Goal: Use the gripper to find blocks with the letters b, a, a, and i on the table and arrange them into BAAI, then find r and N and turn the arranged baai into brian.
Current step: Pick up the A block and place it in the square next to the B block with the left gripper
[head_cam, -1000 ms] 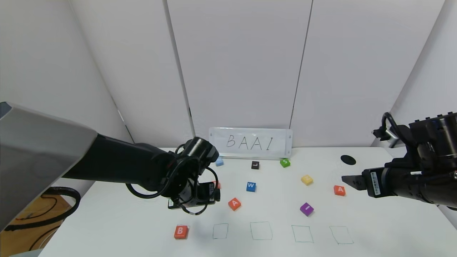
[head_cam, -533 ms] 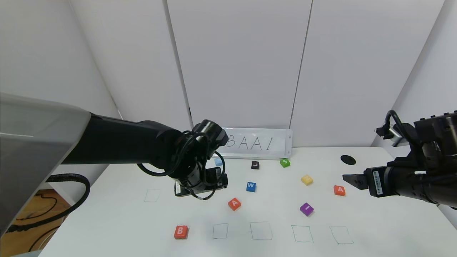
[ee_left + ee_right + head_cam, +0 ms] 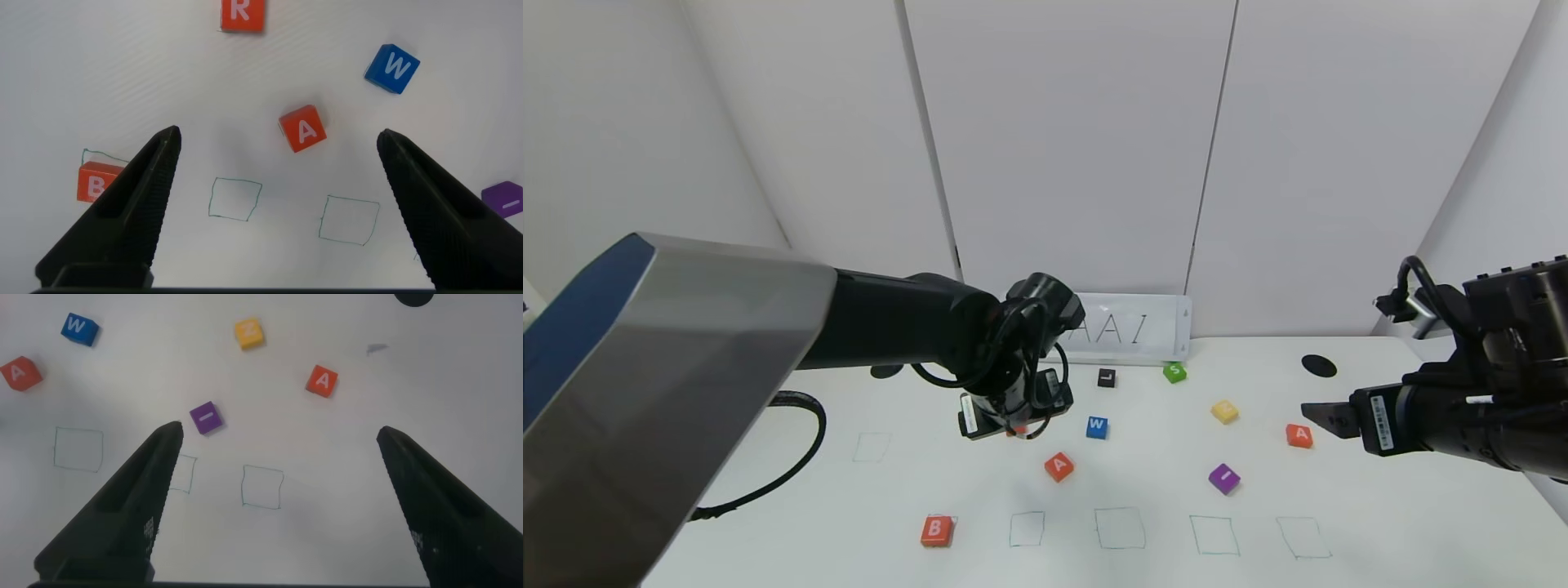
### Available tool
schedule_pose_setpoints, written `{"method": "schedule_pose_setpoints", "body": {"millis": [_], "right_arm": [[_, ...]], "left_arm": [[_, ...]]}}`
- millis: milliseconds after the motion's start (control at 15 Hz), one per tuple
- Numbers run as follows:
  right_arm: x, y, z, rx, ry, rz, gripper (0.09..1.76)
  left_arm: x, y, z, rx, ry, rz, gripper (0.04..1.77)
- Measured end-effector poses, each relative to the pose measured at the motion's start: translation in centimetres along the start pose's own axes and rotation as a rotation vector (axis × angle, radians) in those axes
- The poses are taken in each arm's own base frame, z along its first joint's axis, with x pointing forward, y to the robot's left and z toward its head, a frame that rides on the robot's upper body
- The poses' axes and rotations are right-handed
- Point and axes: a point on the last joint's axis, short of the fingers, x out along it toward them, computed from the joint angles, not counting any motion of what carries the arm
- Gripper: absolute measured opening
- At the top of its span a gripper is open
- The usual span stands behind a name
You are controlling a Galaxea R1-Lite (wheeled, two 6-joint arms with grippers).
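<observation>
I've got the left gripper [image 3: 278, 204] spread wide, holding nothing, hovering over the table [image 3: 1380, 523] mid-left, above the 1st A. Right gripper [image 3: 274, 498] is also wide open and empty, hanging over the right side near the 2nd A [image 3: 1299, 435].

Near edge: B block [image 3: 936, 531] sits at the leftmost of the drawn squares [image 3: 1120, 527]; the other squares in that row have nothing in them. Further back: 1st A [image 3: 1058, 466] mid-table, purple I [image 3: 1224, 478] to its right. Beyond: blue W [image 3: 1097, 427], yellow block [image 3: 1225, 411], then black L [image 3: 1106, 377], green S [image 3: 1174, 372]. Sign [image 3: 1131, 329] at the wall, partly hidden by my left arm.
</observation>
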Motion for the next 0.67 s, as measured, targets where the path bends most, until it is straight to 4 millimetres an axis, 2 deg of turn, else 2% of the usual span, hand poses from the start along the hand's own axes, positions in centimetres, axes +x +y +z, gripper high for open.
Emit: {"method": "schedule_pose_setpoints", "body": {"millis": [400,667], "right_arm": [[-0.2,1.4,-0.4,-0.03,-0.037,-0.017,1.71],[-0.3,1.5,-0.5,-0.032,-0.048,-0.017,1.71]], "left_arm": [[1.8,-1.6,-0.3,-0.07,0.033,0.026,1.71],[2.6,-2.2,-0.6,-0.174,0.092,0.087,1.71]]}}
